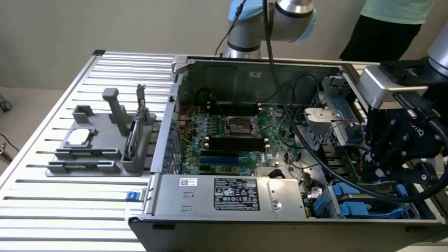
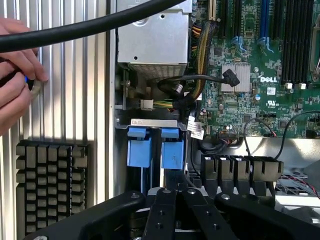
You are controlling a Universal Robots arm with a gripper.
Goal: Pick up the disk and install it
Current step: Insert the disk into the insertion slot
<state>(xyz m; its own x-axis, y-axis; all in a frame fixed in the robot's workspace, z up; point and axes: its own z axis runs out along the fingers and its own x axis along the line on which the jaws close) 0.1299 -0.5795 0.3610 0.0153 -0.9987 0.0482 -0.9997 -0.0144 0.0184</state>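
Inside the open computer case, two blue plastic carriers stand side by side in the drive bay. The disk is the one in line with my fingers; only its blue end shows, its metal body is hidden in the bay. In the exterior view the blue carriers, the disk among them, sit at the case's near right corner. My gripper has its black fingers drawn together on the near end of that carrier. In the exterior view, the gripper hangs low over the bay on the exterior view's right.
A person's hand holds a small object over the slatted table beside the case. A thick black cable crosses the wrist view. The power supply, motherboard and loose wires surround the bay. A grey fixture stands on the exterior view's left.
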